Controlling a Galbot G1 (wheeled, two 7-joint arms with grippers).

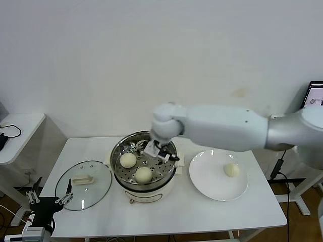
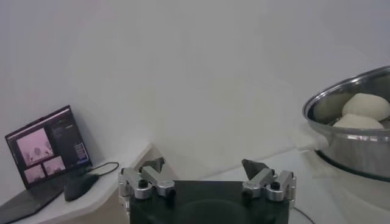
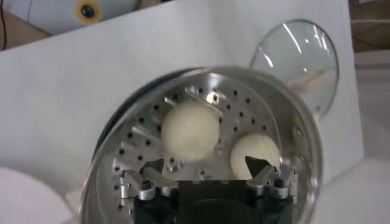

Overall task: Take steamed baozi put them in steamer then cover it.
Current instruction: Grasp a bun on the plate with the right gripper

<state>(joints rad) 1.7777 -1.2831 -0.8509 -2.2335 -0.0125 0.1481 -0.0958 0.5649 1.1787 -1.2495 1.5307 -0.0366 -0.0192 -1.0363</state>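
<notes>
Three steamed baozi sit on the perforated tray inside the steamer [image 1: 145, 166], one [image 1: 128, 160] toward the robot's left, one [image 1: 144, 174] nearer the front edge and one at the back hidden by the right gripper, well spaced so that, I judge, room remains for more on the tray. A fourth baozi [image 1: 231, 170] waits alone on the white plate [image 1: 204, 181] just beside the steamer on the robot's right; no fifth shows anywhere in these views. The right gripper [image 1: 160, 152] hangs over the back of the pot with its fingers [image 3: 256, 164] spread apart and nothing between them, a stance that fits a release over the tray rather than a grasp. The glass lid [image 1: 84, 184] lies flat on the counter [image 1: 202, 222] on the steamer's other side, handle up, close enough to be lifted straight across once the pot is filled. The left gripper [image 1: 49, 200] is parked above the counter's near left corner beside that lid, fingers [image 2: 153, 165] wide open and empty, probably placed there to do the covering. By my reckoning the job is about halfway: the plate's bun is next, then the lid.
</notes>
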